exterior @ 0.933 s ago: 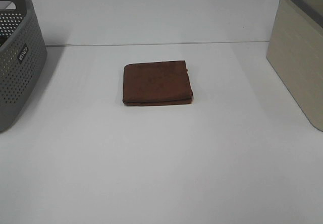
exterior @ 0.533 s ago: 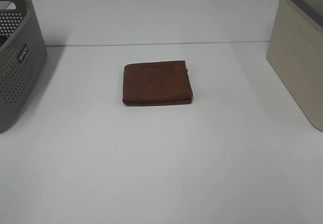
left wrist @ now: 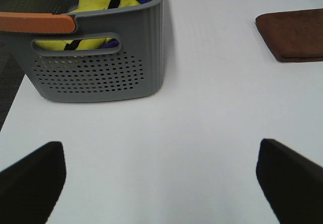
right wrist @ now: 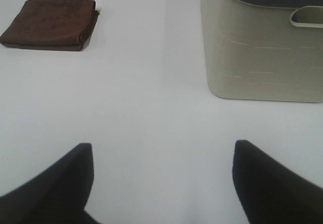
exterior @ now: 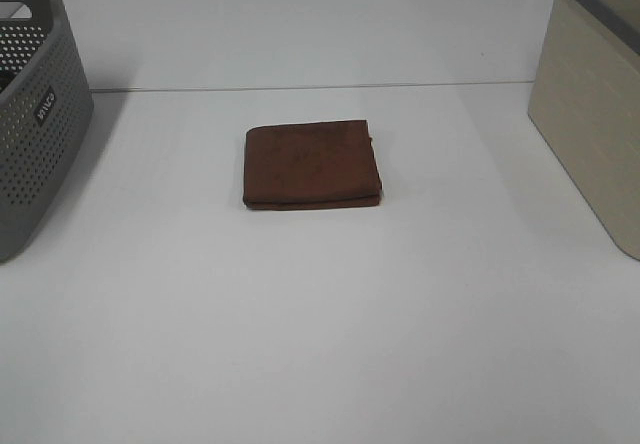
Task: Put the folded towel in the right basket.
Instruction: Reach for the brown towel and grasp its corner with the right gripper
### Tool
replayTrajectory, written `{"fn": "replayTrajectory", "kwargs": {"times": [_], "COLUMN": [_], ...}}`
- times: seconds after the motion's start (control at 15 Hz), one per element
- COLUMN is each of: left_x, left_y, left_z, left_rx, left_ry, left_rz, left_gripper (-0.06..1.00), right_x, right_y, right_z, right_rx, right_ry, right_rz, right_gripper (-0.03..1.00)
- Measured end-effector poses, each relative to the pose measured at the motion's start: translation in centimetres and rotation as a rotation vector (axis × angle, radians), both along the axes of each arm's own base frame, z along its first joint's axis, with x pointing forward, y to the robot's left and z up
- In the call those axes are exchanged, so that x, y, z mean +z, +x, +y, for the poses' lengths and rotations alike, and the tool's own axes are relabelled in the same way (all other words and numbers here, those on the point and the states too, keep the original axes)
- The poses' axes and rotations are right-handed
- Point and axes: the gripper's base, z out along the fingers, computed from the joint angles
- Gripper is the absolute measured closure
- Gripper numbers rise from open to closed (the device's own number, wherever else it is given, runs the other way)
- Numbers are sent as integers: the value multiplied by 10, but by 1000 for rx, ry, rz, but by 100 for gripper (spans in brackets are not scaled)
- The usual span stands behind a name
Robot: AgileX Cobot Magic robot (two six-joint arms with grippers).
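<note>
A folded brown towel [exterior: 312,165] lies flat on the white table [exterior: 320,344], near the middle. It also shows in the left wrist view [left wrist: 295,36] and the right wrist view [right wrist: 50,24]. The beige right basket [exterior: 596,114] stands at the table's right edge; the right wrist view shows its wall [right wrist: 262,52]. Neither arm shows in the high view. My left gripper [left wrist: 159,178] is open and empty over bare table, far from the towel. My right gripper [right wrist: 161,178] is open and empty, short of both towel and basket.
A grey perforated basket [exterior: 35,114] stands at the left edge. In the left wrist view it [left wrist: 96,57] holds yellow and purple items and has an orange handle [left wrist: 38,22].
</note>
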Motion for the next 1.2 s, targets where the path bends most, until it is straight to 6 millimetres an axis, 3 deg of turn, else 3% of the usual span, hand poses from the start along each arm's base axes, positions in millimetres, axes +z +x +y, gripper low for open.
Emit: {"fn": "replayTrajectory", "kwargs": {"times": [1.2], "left_x": [0], "left_y": [0], "left_z": [0], "left_rx": [0], "left_ry": [0], "left_rz": [0], "left_gripper": [-3], "right_x": [0], "right_y": [0], "right_z": [0], "right_rx": [0], "right_ry": [0], "right_rz": [0], "right_gripper": [24]}}
